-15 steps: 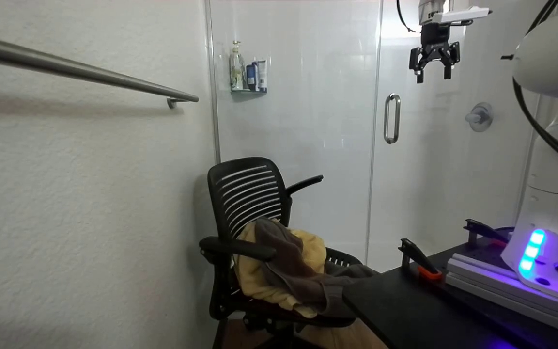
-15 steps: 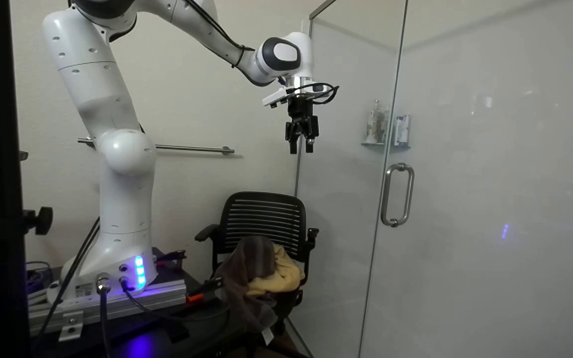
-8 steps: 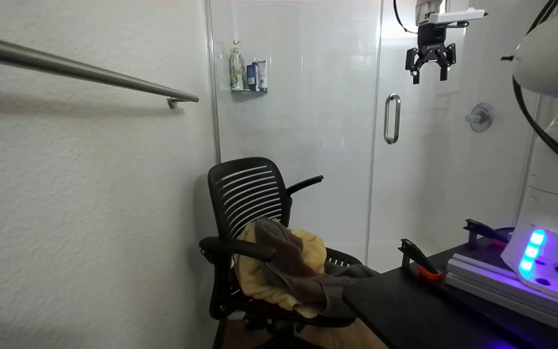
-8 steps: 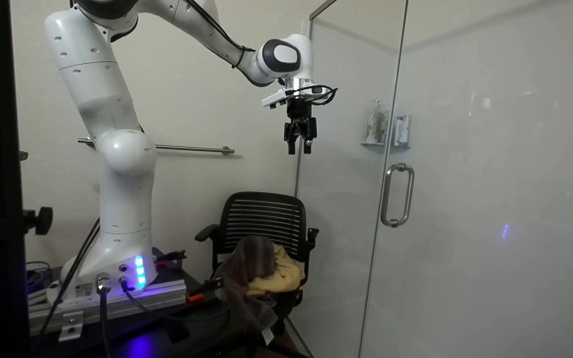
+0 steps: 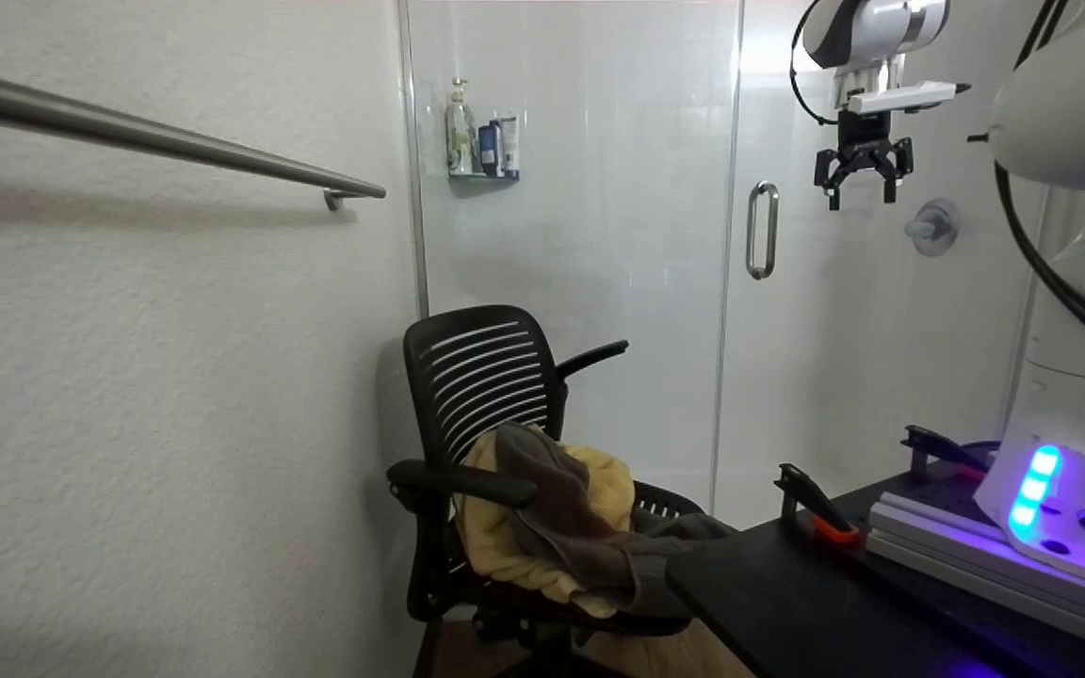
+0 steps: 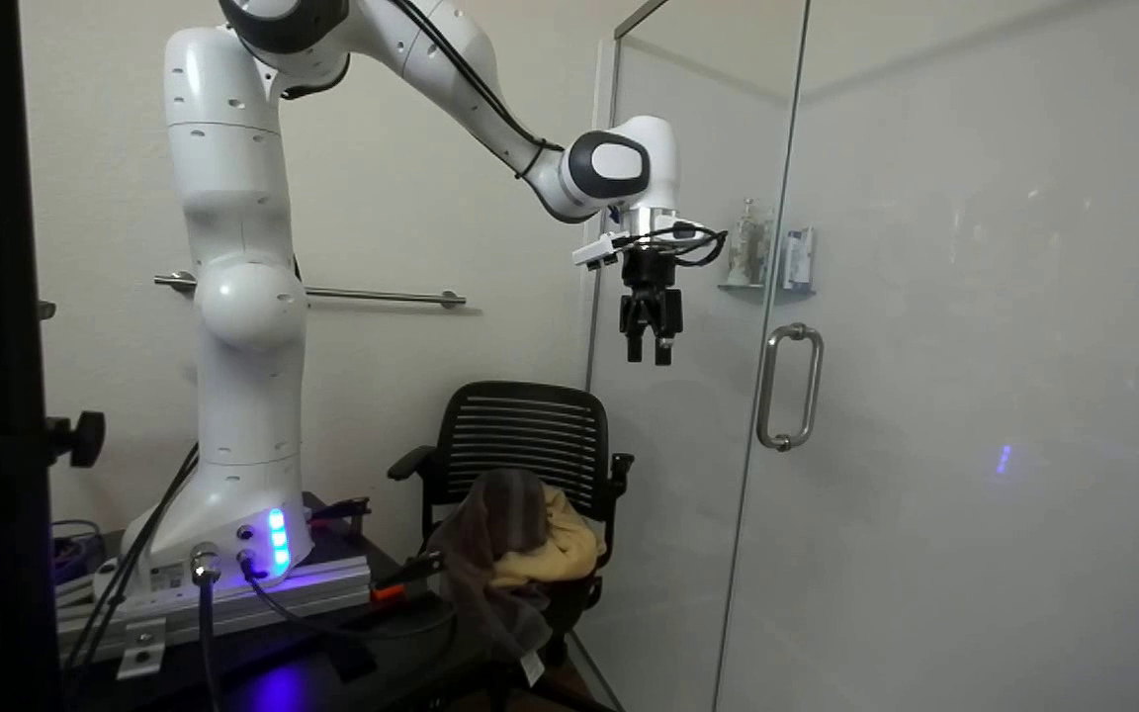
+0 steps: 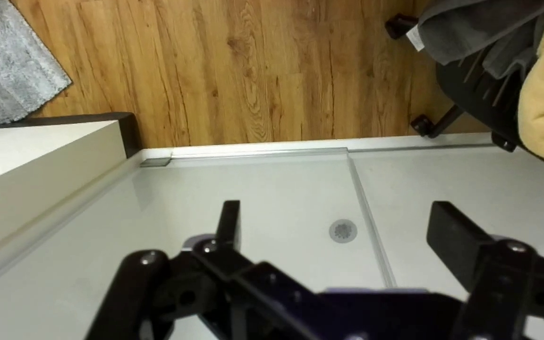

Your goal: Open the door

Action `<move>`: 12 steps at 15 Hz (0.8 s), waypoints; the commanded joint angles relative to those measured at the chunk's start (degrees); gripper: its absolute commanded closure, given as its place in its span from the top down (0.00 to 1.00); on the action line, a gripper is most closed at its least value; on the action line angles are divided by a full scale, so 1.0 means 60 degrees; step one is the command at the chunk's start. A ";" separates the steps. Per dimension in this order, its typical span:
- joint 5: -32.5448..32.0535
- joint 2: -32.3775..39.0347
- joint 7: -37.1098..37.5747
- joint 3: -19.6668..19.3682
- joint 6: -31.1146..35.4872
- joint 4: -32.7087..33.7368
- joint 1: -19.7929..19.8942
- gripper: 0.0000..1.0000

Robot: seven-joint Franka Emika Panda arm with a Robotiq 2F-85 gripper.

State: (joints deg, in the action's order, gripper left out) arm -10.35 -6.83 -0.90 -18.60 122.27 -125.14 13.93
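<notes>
The door is a tall glossy pane. It stands flush with the fixed pane beside it in both exterior views, and it also shows here. Its silver bar handle is upright near the seam, and also shows here. My gripper points down, open and empty, apart from the handle. In an exterior view the gripper is left of the handle, fingertips level with its upper part. In the wrist view the open fingers frame the pane and seam; the handle is out of view.
A black chair with towels stands by the fixed pane. A black table edge, a wall rail and a shelf of bottles show. A black post is near the arm. A drain shows through the glass.
The arm has reached forward and lowered. In both exterior views the gripper is lower and further right than before, closer to handle height. It stays open. The door has not moved.
</notes>
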 commanded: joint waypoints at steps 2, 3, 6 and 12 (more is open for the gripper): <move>0.0501 0.1519 -0.0099 0.0014 0.1055 0.1524 0.0226 1.00; 0.0366 0.1696 0.0059 0.0071 0.1142 0.1899 0.0213 1.00; 0.0209 0.1487 0.0167 0.0146 0.1182 0.1825 0.0206 1.00; 0.0703 0.2328 0.0182 0.0131 0.1367 0.2737 0.0314 1.00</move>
State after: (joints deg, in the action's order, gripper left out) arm -9.60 3.07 1.28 -17.96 129.54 -111.05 14.18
